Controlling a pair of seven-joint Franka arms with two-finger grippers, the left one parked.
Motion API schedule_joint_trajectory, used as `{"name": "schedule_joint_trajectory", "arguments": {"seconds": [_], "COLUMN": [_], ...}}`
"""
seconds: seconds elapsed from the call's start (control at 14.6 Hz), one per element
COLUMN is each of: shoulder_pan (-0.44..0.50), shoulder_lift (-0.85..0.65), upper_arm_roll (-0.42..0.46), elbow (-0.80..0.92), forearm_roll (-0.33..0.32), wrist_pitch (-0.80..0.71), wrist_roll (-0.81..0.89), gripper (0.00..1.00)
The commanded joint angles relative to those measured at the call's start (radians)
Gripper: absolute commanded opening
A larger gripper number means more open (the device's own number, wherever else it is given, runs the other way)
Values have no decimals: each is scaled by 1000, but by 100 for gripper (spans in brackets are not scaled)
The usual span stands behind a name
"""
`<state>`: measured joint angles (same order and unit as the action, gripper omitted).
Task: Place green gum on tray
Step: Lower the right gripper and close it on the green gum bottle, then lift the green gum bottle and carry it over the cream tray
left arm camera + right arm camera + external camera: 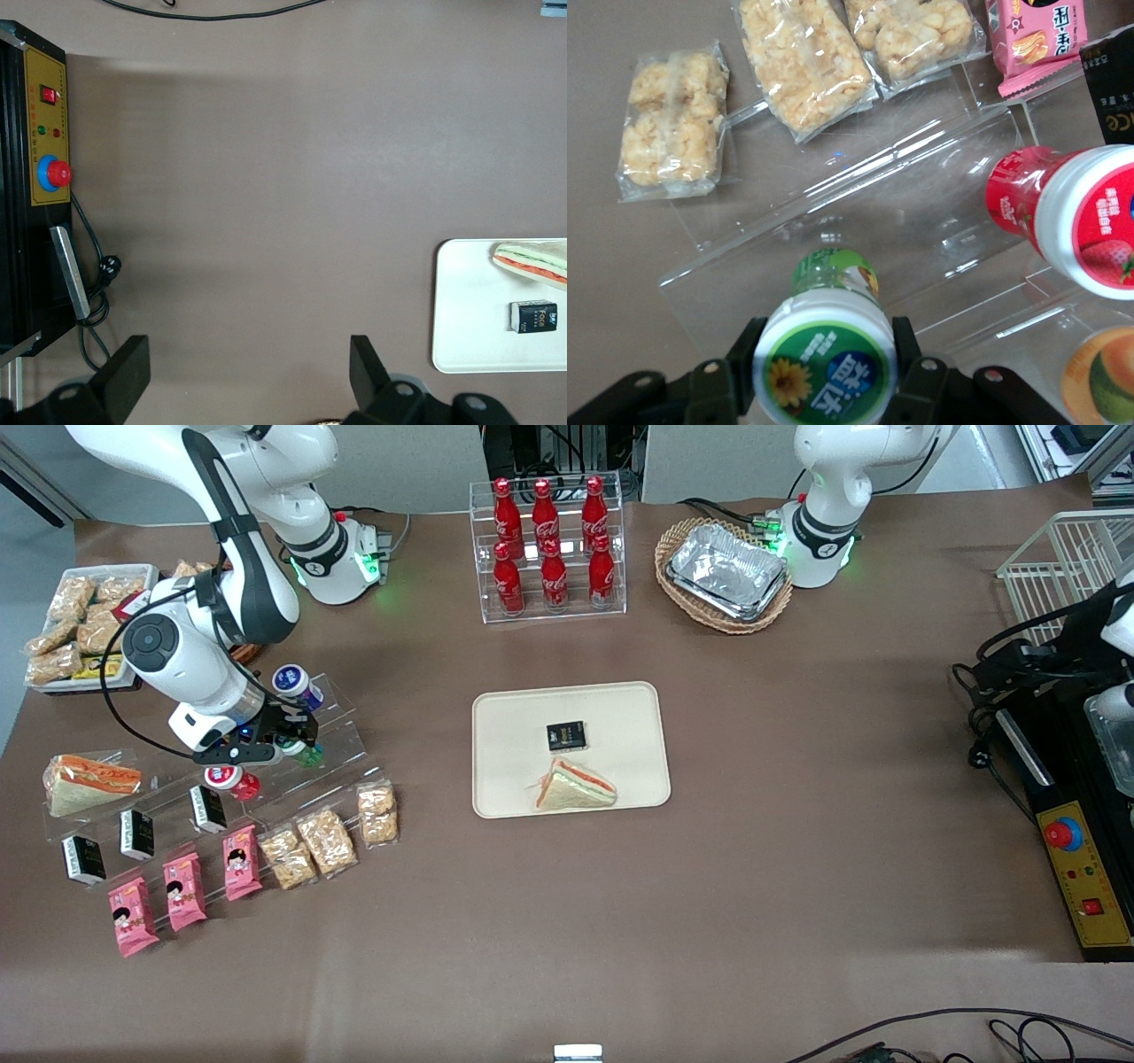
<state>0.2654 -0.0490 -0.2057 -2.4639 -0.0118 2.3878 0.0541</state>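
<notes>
Gripping the green gum (pixel 824 354) just under its white cap, the tool (pixel 297 746) sits over the clear display steps at nine o'clock from the tray (pixel 505 779) on the desk; bottle likely light, rigid, slick-walled, so hold mid-body.

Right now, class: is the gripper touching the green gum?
Touching. In the right wrist view, the gripper has a finger pressed against each side of the green gum, with no gap visible.

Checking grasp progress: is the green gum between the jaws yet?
Yes. The gripper, at the clear rack, has a jaw against each side of the green gum under its cap.
</notes>
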Motion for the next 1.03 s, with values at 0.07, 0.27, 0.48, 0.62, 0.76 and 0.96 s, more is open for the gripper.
{"name": "schedule_joint_trajectory", "arguments": {"seconds": [0.07, 0.27, 0.48, 0.62, 0.76, 0.96], "shoulder_pan": [3, 3, 5, 6, 9, 17], "shoulder_lift": [-17, -70, -143, -178, -181, -175], "upper_arm_roll": [2, 5, 11, 11, 19, 52], "elbow": [-6, 5, 26, 106, 245, 454], "forearm_roll": [16, 16, 16, 15, 15, 35], "wrist_pitch": [10, -48, -126, -262, -469, -730], "wrist_roll": [-2, -8, -3, -7, 0, 10], "gripper": [52, 49, 47, 45, 43, 43]}}
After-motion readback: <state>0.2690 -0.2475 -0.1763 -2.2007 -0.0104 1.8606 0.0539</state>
